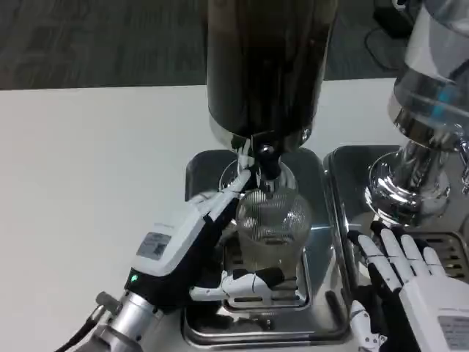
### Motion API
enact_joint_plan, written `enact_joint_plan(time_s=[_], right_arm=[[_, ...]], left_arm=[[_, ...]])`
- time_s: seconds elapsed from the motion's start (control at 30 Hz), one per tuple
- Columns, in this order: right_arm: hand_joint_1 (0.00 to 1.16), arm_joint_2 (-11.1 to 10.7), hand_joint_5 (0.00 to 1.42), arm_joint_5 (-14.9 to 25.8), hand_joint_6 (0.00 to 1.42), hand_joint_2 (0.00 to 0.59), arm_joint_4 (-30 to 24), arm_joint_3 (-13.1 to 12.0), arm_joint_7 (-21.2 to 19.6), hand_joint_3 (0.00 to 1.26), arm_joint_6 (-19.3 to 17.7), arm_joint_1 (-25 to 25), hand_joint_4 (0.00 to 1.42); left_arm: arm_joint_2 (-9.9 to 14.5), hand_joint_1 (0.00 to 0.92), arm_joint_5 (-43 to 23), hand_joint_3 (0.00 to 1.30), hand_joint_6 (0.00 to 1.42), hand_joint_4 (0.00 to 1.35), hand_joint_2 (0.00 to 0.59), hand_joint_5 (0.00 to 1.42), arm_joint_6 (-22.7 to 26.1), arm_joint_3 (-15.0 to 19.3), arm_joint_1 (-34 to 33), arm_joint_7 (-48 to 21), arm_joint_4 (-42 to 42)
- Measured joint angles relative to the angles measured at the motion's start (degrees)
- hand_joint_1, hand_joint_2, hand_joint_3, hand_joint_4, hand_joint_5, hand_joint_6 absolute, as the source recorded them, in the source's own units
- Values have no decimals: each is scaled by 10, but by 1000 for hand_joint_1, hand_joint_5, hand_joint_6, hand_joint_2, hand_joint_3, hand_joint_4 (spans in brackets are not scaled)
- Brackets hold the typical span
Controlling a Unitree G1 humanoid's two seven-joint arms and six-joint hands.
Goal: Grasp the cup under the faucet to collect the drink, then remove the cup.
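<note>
Not held by L hand [220, 242], cup [272, 227] under faucet [265, 165]

A white table [88, 169] fills the left and middle of the frame. Above it, along the top, runs grey carpet [95, 37]. At the right edge stands a second dispenser [429, 110] with a clear vessel and a chrome foot, resting on its own steel tray [344, 165] with a slotted grille [451, 249] at lower right. A dark cable [381, 44] lies on the floor at upper right.
</note>
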Motion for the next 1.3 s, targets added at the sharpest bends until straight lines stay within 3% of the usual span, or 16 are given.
enact_joint_plan(time_s=[0.23,0.47,0.6,0.87,1.3], right_arm=[[0,-7,0,10,0,582,0,-5,2,105,0,-3,0],[0,-16,0,21,0,582,2,-6,3,105,-1,-12,0],[0,-18,0,22,0,582,3,-6,3,105,-1,-13,0],[0,-32,0,33,0,582,7,-7,14,105,-4,-29,0],[0,-46,0,47,0,582,8,-17,25,105,-10,-36,0]], left_arm=[[50,56,-23,84,207,84,29,368,-14,55,46,-2,-40],[77,12,-49,147,218,163,37,407,-38,115,93,-2,-92],[94,0,-64,189,229,177,81,420,-88,150,134,-4,-131],[104,0,-92,116,114,6,96,266,-174,201,146,-63,-197],[98,0,-102,3,136,0,138,192,-249,241,148,-165,-219]])
